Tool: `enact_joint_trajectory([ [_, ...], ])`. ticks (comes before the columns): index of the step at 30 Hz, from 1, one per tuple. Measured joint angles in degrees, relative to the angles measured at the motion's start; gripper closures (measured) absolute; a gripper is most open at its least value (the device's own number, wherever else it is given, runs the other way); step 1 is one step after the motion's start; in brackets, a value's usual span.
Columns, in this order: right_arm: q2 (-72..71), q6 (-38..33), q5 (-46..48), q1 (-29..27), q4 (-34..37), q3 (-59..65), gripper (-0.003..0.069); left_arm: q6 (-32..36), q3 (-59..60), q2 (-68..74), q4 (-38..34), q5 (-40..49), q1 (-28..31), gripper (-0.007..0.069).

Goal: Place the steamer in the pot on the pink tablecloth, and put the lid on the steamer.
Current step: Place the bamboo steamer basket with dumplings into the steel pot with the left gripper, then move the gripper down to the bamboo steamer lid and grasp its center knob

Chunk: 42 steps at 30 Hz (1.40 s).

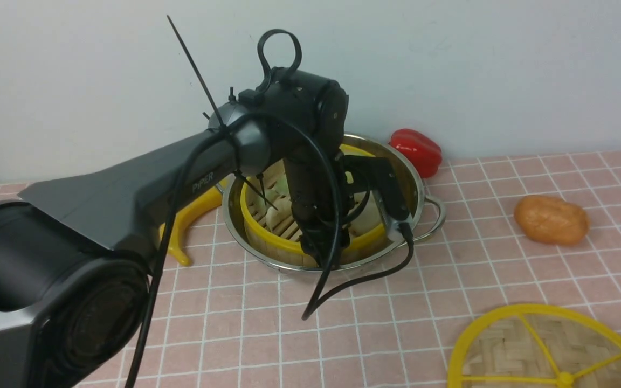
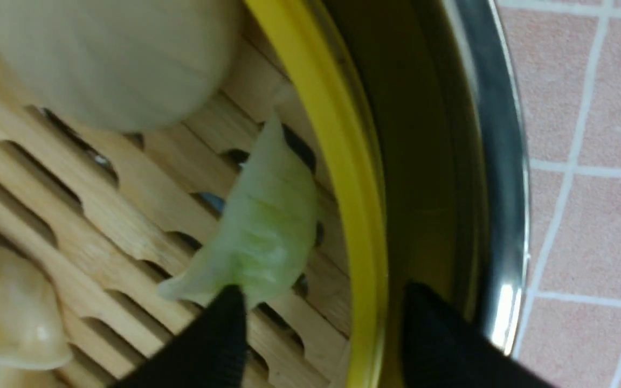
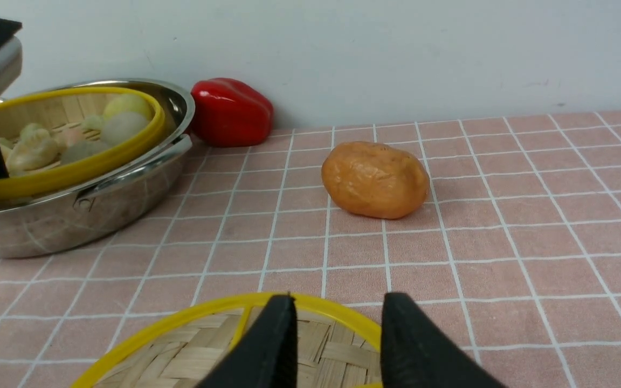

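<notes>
Steamer [image 1: 289, 245] of round bamboo, yellow-rimmed, sits in the wide shiny steel pot [image 1: 412, 180] on the pink gridded tablecloth [image 1: 397, 323] — the flat woven yellow-rimmed lid [image 1: 510, 345] lies well apart. Left wrist view: the left gripper [image 2: 324, 293] straddles that rim, jaws spread. Right wrist view: the right gripper [image 3: 337, 299] hovers over the lid — jaws parted.

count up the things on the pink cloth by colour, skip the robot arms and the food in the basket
yellow: 3 (steamer, lid, partly hidden curved piece)
silver: 1 (pot)
red: 1 (pepper)
orange: 1 (potato-like lump)
total: 6
</notes>
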Motion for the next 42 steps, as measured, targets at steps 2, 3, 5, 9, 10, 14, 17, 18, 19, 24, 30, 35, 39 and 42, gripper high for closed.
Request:
enact_joint_trajectory([
  [2,0.00,0.00,0.00,0.00,0.00,0.00,0.0419,-1.00,-0.63,0.01,0.26,0.05,0.00,0.0147],
  [3,0.00,0.00,0.00,0.00,0.00,0.00,0.0419,-2.89,-2.64,-0.59,1.14,0.10,0.00,0.0109],
  [5,0.00,0.00,0.00,0.00,0.00,0.00,0.0419,-6.75,-5.86,-2.22,3.17,0.10,0.00,0.0090],
  [9,0.00,0.00,0.00,0.00,0.00,0.00,0.0419,-14.18,-12.16,-7.19,7.23,-0.06,0.13,0.0130],
  [10,0.00,0.00,0.00,0.00,0.00,0.00,0.0419,-15.53,-13.18,-8.53,7.95,-0.19,0.26,0.0162],
  [14,0.00,0.00,0.00,0.00,0.00,0.00,0.0419,-19.97,-15.07,-15.02,11.37,-0.18,1.48,0.0340],
  [17,0.00,0.00,0.00,0.00,0.00,0.00,0.0419,-24.70,-15.08,-21.61,13.16,-0.18,3.45,0.0550],
  [18,0.00,0.00,0.00,0.00,0.00,0.00,0.0419,-27.69,-15.08,-24.45,13.28,-0.18,4.59,0.0613],
  [19,0.00,0.00,0.00,0.00,0.00,0.00,0.0419,-30.20,-15.12,-26.48,13.45,-0.13,5.28,0.0633],
  [24,0.00,0.00,0.00,0.00,0.00,0.00,0.0419,-40.12,-15.30,-33.48,14.96,-0.13,6.93,0.0648],
  [30,0.00,0.00,0.00,0.00,0.00,0.00,0.0419,-42.03,-15.41,-37.28,17.62,0.06,7.00,0.0641],
  [35,0.00,0.00,0.00,0.00,0.00,0.00,0.0419,-41.67,-15.06,-37.35,18.48,0.30,7.00,0.0633],
  [39,0.00,0.00,0.00,0.00,0.00,0.00,0.0419,-41.73,-11.45,-38.50,17.87,0.19,7.00,0.0624],
  [42,0.00,0.00,0.00,0.00,0.00,0.00,0.0419,-41.85,4.14,-46.07,16.17,-6.35,7.67,0.0623],
])
